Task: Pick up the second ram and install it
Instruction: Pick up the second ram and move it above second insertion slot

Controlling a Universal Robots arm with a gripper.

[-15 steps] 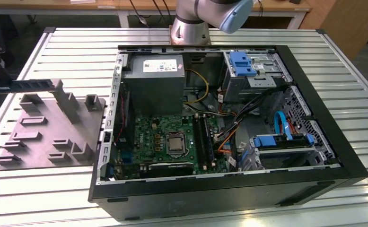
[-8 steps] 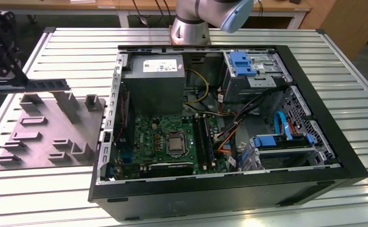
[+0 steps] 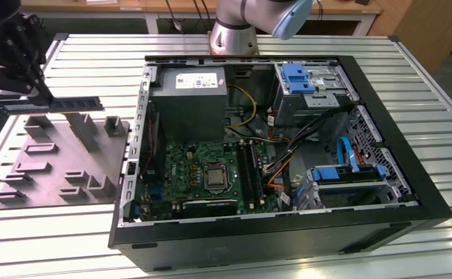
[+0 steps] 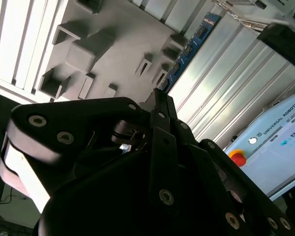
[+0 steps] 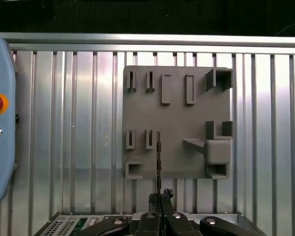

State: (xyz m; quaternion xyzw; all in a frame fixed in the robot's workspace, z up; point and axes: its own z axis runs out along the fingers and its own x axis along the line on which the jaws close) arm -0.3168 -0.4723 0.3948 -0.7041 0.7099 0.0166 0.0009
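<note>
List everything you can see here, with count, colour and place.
second ram: one, blue, held above the fixture plate.
fixture plate: one, gray, on the table beside the case.
computer case: one, black, open, mid-table.
motherboard: one, green, inside the case.
power supply: one, gray, inside the case.
teach pendant: one, pale blue-gray, red button, on the table.
table: one, silver, slatted.
arm: one, silver-gray, base beyond the case.
gripper: one, black, shut on the second ram.
</note>
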